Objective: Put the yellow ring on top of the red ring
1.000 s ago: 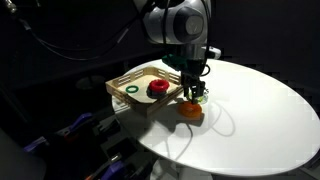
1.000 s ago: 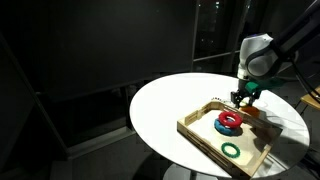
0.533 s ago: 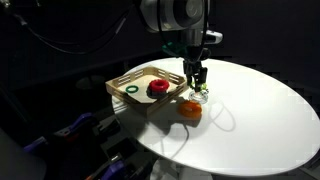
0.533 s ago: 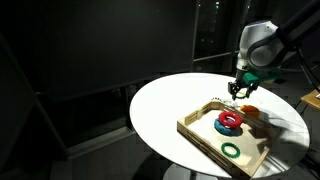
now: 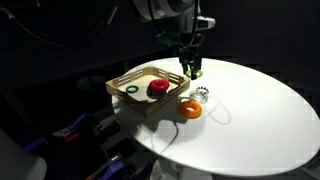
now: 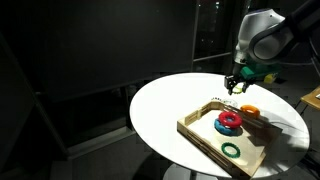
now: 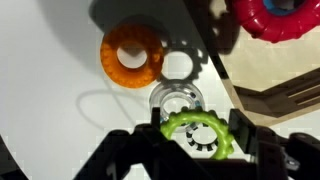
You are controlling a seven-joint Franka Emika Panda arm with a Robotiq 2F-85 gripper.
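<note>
My gripper [image 7: 200,140] is shut on the yellow ring [image 7: 200,133], a yellow-green toothed ring held between both fingers. In both exterior views the gripper [image 5: 193,72] [image 6: 237,85] hangs above the white table, just beside the wooden tray [image 5: 122,82]. The red ring [image 5: 158,88] lies inside the tray, also in the wrist view [image 7: 275,15] at the top right and in an exterior view [image 6: 230,120]. It is apart from the gripper.
An orange ring [image 5: 189,108] [image 7: 132,57] lies on the round white table [image 5: 260,120] beside the tray. A clear ring [image 7: 178,98] lies on the table under the gripper. A dark green ring [image 5: 131,91] [image 6: 232,150] lies in the tray's other end.
The gripper has risen from the table surface next to the orange ring, carrying the yellow ring upward. The other rings have not moved.
</note>
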